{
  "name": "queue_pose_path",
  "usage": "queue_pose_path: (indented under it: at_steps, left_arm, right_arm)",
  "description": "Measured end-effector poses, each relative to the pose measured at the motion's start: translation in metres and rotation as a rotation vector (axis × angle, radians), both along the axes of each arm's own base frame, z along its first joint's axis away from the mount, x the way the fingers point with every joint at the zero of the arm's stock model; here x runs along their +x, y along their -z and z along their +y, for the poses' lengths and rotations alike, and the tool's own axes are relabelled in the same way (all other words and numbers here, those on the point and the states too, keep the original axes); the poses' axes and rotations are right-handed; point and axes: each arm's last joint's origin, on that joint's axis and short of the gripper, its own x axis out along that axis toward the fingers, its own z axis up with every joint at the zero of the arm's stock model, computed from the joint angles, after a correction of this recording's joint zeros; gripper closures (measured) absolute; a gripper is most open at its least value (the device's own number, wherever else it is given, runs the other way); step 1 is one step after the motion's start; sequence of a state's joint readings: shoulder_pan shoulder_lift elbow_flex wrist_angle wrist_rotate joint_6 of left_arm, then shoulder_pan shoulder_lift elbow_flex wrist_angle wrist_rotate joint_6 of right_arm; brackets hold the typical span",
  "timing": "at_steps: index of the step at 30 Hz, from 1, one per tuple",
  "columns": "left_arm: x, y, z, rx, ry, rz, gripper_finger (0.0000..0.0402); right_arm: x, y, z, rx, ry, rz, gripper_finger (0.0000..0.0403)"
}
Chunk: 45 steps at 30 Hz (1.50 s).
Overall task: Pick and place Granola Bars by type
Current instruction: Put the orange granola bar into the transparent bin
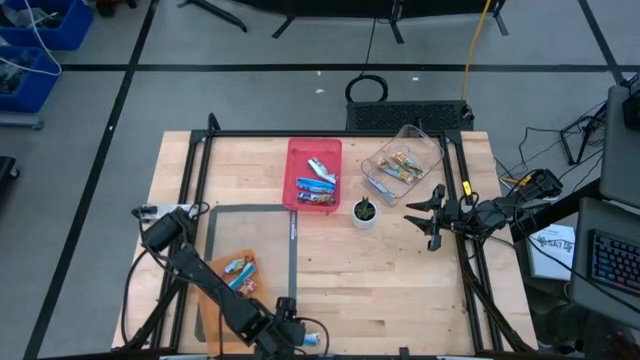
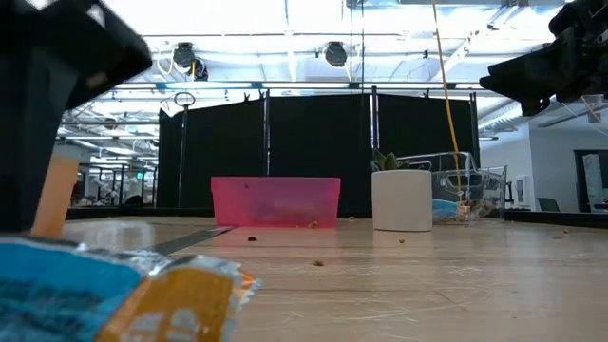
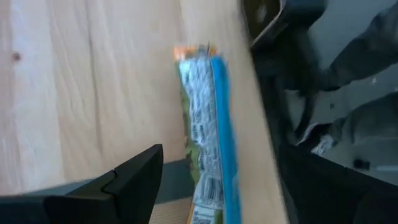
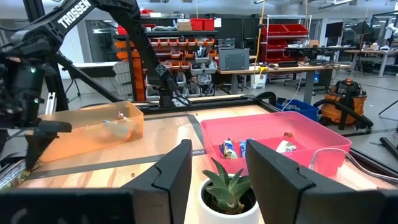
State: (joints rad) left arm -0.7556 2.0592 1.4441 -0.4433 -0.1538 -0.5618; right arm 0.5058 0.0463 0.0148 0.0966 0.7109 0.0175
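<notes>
Left gripper (image 1: 297, 338) low at the near table edge, over a stray blue granola bar (image 3: 208, 134)

Fingers spread, nothing pinched; bar flat on the wood, close beside one finger (image 3: 134, 180), right at the table's edge. Probably light, thin and floppy, with a slick crinkly wrapper: best pinched across the narrow middle, not by the sealed ends. Other bars sorted into the pink bin (image 1: 297, 150), clear bin (image 1: 432, 143) and orange tray (image 1: 205, 300). Right gripper (image 1: 432, 212) waiting with fingers apart, raised near the potted plant (image 1: 365, 212), holding nothing
</notes>
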Motion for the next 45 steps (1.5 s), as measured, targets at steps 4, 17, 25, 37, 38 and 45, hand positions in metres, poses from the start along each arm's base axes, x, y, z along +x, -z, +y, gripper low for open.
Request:
queue_pose_path:
  at_steps: [4,17,25,37,38,45]
  left_arm:
    - [-0.001,0.006,-0.002,0.011,0.009,0.006,0.0082]
    - [-0.002,0.024,-0.003,0.058,0.027,0.061,0.0117]
    - [-0.001,0.024,-0.001,0.052,0.042,0.073,0.0178]
    - [0.004,0.007,0.009,0.047,0.06,0.044,0.0387]
    - [0.005,0.004,0.012,0.059,0.041,0.033,0.0386]
    - [0.018,-0.033,0.047,0.103,-0.036,-0.045,0.0394]
  right_arm:
    - [0.0,0.0,0.0,-0.001,0.0,0.0,0.0261]
    - [0.0,0.0,0.0,-0.002,0.001,0.0,0.0261]
    - [0.0,0.0,0.0,-0.002,0.0,-0.001,0.0261]
    - [0.0,0.0,0.0,-0.027,0.0,0.003,0.0261]
    - [0.0,0.0,0.0,-0.025,-0.002,0.002,0.0261]
    - [-0.003,-0.022,-0.002,0.062,0.001,-0.195,0.0261]
